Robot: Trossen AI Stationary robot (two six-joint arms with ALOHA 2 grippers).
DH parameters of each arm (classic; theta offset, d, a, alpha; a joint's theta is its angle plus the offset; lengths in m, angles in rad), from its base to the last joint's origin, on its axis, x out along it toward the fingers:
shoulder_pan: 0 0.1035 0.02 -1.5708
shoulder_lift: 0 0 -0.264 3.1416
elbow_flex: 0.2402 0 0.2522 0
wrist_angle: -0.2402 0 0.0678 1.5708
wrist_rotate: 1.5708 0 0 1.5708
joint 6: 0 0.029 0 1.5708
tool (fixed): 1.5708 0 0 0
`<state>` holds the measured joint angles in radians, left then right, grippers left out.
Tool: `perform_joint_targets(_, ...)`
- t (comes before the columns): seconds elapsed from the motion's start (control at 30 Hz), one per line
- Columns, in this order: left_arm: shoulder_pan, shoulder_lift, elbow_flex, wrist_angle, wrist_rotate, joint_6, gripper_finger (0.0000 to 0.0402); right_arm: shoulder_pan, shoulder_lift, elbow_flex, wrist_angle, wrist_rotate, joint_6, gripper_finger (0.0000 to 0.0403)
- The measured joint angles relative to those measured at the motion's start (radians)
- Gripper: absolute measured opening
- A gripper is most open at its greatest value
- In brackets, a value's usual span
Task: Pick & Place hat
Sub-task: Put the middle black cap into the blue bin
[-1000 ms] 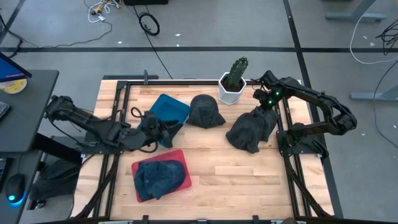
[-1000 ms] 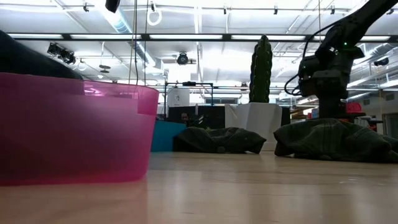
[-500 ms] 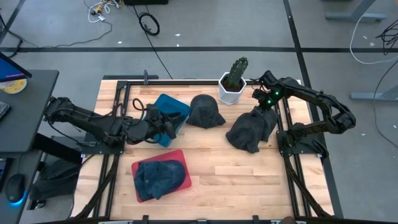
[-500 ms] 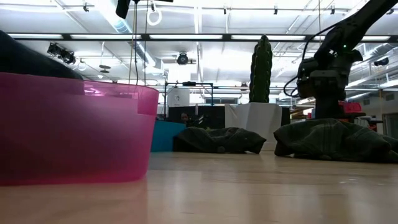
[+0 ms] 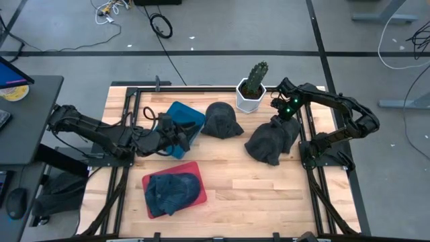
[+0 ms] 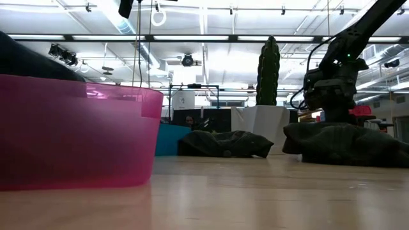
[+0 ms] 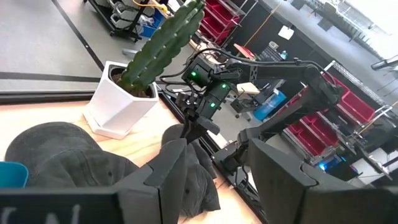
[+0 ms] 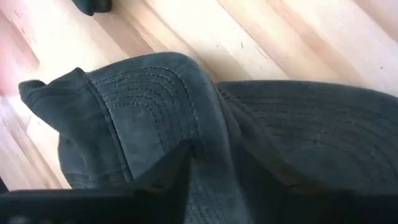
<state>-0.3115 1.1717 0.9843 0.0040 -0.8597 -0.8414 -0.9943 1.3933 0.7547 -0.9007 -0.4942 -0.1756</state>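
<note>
A dark crumpled hat (image 5: 269, 142) (image 6: 351, 144) lies on the table's right half. My right gripper (image 5: 278, 119) (image 6: 332, 118) stands on its far top edge, closing on it. A second dark hat (image 5: 222, 121) (image 6: 227, 144) rests flat beside the white cactus pot (image 5: 250, 97). A blue denim hat (image 5: 171, 190) sits in the red tray (image 5: 201, 176). My left gripper (image 5: 183, 134) (image 7: 217, 149) is open and holds nothing, hovering by the near right corner of the blue tray (image 5: 181, 114). My right gripper is closing on a raised ridge of the hat's cloth (image 8: 208, 146) beside the stitched brim (image 8: 143, 93), between its two fingers. It comes from above, pointing down (image 7: 198, 121). The hat's underside stays on the table (image 6: 358, 160), with the cloth bunched up toward the fingers.
The cactus pot (image 6: 268, 128) stands just beyond the crumpled hat, close to the right gripper. The red tray's wall (image 6: 77, 134) fills the near left. Dark frame rails (image 5: 309, 134) run along the table's sides. Bare wood (image 5: 255, 195) lies near the front edge, right of the red tray.
My left gripper moved a little toward the far side, at the blue tray, then held still. My right gripper dipped a little over the dark hat. The hat's left edge has drawn in and stands steeper than before.
</note>
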Motion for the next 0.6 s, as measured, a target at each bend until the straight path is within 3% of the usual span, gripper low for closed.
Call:
perform_joint_targets(0.17, 0.0, 0.0, 0.0, 0.0, 0.0, 0.027, 0.0177, 0.0, -0.001, 0.0, -0.022, 0.004, 0.003, 0.0013)
perform_joint_targets(0.6, 0.0, 0.0, 0.0, -0.019, 0.0, 0.028, 0.0177, 0.0, -0.121, 0.0, -0.119, -0.008, 0.008, 0.0001)
